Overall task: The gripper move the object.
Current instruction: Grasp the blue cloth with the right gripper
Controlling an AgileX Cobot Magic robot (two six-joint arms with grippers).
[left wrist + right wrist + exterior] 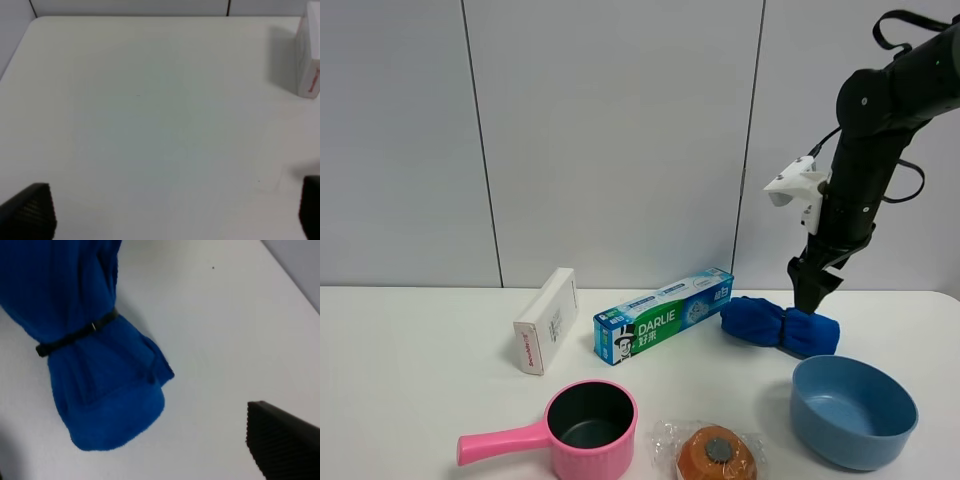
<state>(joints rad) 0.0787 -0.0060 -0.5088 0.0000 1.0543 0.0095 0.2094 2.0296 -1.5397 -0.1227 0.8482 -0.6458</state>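
A blue rolled cloth with a black band around its middle lies on the white table, right of centre. My right gripper hangs just above the cloth, fingers pointing down. In the right wrist view the cloth fills the upper left and the right gripper is open and empty, with one finger showing clearly. My left gripper is open and empty over bare table; it is out of the exterior view.
A Darlie toothpaste box lies left of the cloth. A white box stands further left and also shows in the left wrist view. A pink pot, a wrapped orange-brown item and a blue bowl sit along the front.
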